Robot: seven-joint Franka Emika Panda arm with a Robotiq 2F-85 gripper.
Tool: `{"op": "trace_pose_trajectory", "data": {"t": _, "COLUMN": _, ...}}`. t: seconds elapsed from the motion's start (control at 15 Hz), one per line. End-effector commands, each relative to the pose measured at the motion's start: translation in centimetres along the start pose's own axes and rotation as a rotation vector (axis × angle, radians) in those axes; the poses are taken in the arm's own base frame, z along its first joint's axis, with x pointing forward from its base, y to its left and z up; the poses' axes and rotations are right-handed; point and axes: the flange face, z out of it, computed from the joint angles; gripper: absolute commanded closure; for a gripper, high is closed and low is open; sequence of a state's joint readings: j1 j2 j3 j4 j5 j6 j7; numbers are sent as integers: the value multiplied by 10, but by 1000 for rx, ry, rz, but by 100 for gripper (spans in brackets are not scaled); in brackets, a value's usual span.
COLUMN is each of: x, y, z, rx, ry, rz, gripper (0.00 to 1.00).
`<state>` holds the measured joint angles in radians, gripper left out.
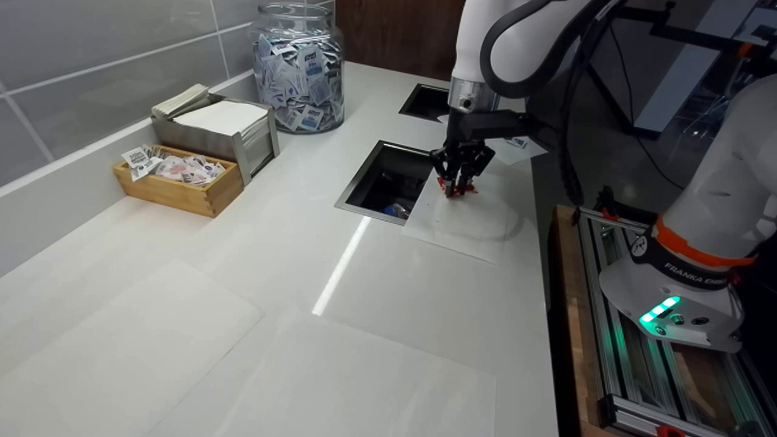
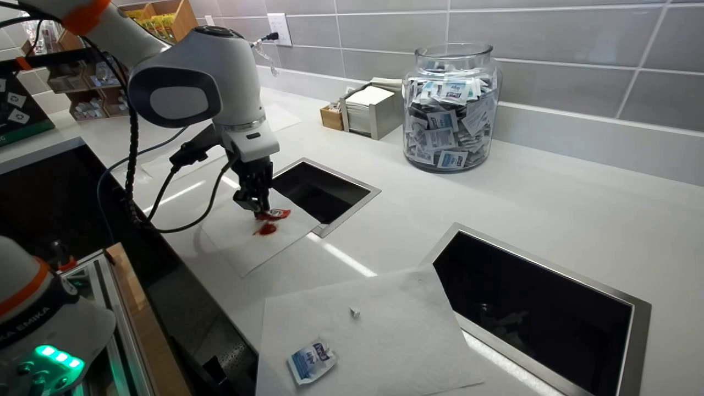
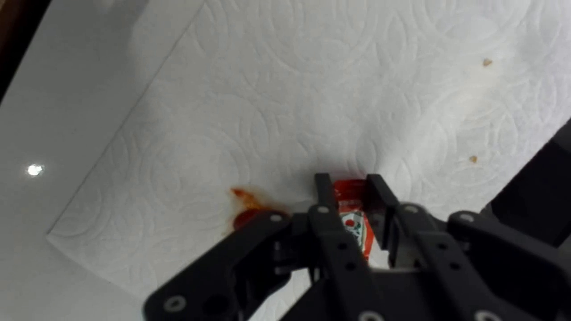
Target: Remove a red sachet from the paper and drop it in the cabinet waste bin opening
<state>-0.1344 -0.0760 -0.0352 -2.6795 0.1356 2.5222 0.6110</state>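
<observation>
The narrowly parted gripper (image 3: 349, 180) straddles the red sachet (image 3: 350, 196); whether it grips, I cannot tell. In an exterior view, the bin opening (image 2: 328, 192) lies at its two o'clock.

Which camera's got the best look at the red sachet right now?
The wrist view: the red sachet appears largest there, with some print showing between the fingers. In both exterior views it's small and partly hidden by the fingers.

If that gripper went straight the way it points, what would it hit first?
Likely the white paper below the fingers; the red sachet sits between them. Whether they touch paper is unclear.
</observation>
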Motion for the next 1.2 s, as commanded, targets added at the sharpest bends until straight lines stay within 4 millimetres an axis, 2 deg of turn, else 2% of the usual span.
{"op": "trace_pose_trajectory", "data": {"t": 0.0, "x": -3, "y": 3, "z": -3, "rx": -2, "ry": -7, "rz": 3, "gripper": 85}}
{"op": "trace_pose_trajectory", "data": {"t": 0.07, "x": -3, "y": 3, "z": -3, "rx": -2, "ry": -8, "rz": 3, "gripper": 90}}
{"op": "trace_pose_trajectory", "data": {"t": 0.13, "x": -3, "y": 3, "z": -3, "rx": -2, "ry": -7, "rz": 3, "gripper": 100}}
{"op": "trace_pose_trajectory", "data": {"t": 0.6, "x": -6, "y": 3, "z": -8, "rx": 0, "ry": 0, "rz": 3, "gripper": 100}}
{"op": "trace_pose_trajectory", "data": {"t": 1.13, "x": -11, "y": -3, "z": -49, "rx": 28, "ry": 88, "rz": -47, "gripper": 100}}
